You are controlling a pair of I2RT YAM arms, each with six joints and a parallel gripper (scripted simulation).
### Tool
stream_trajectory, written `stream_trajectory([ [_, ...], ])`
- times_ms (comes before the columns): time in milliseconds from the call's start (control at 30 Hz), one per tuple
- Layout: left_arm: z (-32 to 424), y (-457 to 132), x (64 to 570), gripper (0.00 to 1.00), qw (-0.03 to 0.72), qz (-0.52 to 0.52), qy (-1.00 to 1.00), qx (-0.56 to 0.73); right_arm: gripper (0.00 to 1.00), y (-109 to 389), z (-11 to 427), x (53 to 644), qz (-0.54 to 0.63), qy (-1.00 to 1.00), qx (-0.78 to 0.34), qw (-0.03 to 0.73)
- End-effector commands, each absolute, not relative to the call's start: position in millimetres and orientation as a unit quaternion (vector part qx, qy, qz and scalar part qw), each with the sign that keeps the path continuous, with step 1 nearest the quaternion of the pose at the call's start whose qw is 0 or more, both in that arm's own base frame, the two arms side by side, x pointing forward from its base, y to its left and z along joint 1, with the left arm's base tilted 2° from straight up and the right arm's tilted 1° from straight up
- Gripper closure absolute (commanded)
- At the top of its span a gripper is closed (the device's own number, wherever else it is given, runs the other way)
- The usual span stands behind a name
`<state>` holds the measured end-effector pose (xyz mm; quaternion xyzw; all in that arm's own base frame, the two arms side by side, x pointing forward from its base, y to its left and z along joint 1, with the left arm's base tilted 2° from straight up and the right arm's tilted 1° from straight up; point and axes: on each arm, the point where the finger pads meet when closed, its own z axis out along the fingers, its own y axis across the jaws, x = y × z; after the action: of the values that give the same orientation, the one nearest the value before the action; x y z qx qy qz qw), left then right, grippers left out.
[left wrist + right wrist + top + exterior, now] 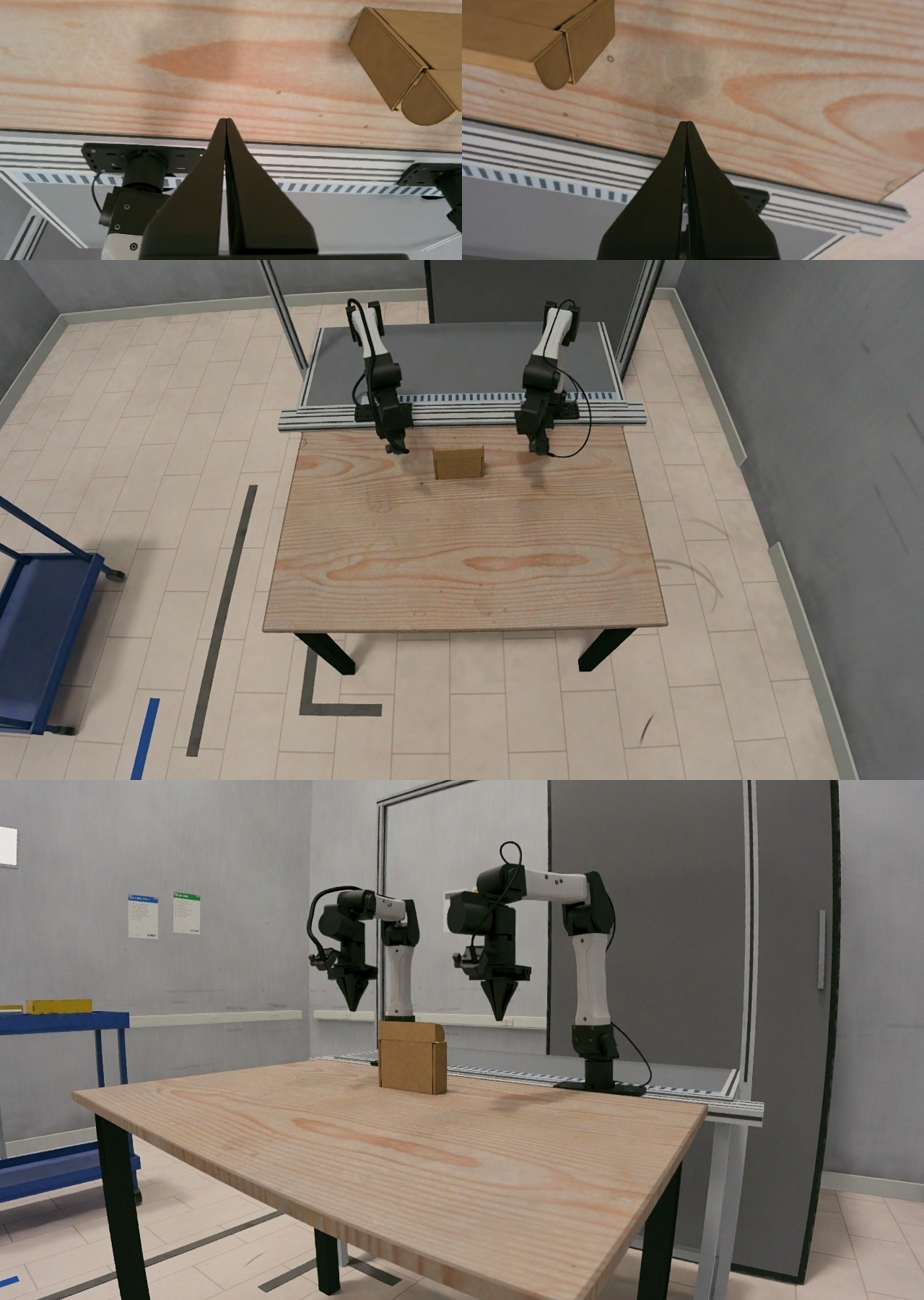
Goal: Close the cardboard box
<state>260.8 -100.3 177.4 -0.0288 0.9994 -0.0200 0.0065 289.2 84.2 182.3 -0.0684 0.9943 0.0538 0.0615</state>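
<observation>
The cardboard box stands upright on a narrow side. Its lid faces away from the arms. The closing strip stands up above the lid, roughly in line with it. Rounded side flaps bend from its ends toward the arms, above the side walls; neither looks tucked in. My left gripper is shut and empty in the air, on the box's right in the top view. My right gripper is shut and empty in the air on the other side.
The wooden table extends in front of the box. The metal rail carrying both arm bases runs close behind the box. A blue cart stands on the floor off to one side.
</observation>
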Motion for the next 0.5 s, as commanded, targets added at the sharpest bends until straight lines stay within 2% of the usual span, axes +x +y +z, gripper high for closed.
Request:
stream_trajectory([
  [0, 180, -100, 261, 0.99, 0.011, -0.022, 0.999, -0.026, 0.99, 80, 184, 285, 0.023, 0.999, -0.015, 0.029],
  [267, 180, -100, 261, 0.99, 0.011, -0.022, 0.999, -0.026, 0.99, 78, 183, 285, 0.003, 1.0, 0.029, 0.004],
  [300, 166, -108, 259, 0.2, -0.006, -0.018, 0.999, -0.025, 0.99, 77, 183, 286, 0.003, 1.0, 0.031, 0.004],
  [467, 158, -129, 255, 0.2, -0.001, -0.017, 1.0, -0.026, 0.99, 76, 184, 283, 0.003, 0.999, 0.031, 0.005],
])
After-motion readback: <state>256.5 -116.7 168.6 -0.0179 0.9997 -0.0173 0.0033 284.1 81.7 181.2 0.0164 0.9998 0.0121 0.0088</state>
